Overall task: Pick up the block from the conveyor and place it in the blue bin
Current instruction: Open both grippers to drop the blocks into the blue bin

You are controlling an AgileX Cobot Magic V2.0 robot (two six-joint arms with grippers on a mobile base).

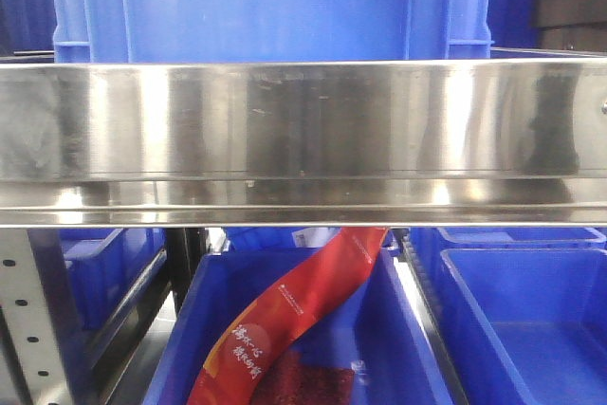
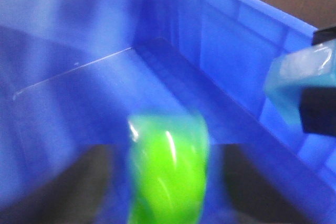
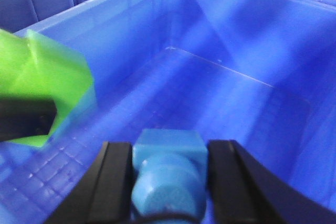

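Block (image 3: 169, 174) is pinched between the right gripper's (image 3: 169, 182) fingers over the blue bin (image 3: 226, 93), beside a green piece (image 2: 168, 169) pinched in the left gripper (image 2: 168, 182), so only the release seems left

In the left wrist view, a green piece (image 2: 168, 169) between the dark fingers (image 2: 68, 187) is smeared by blur and cut off by the bottom edge, so its shape cannot be told. The block (image 3: 169, 174) is cut off at the bottom of the right wrist view. A red printed bag (image 1: 285, 315) is partly hidden behind the steel rail (image 1: 303, 130).
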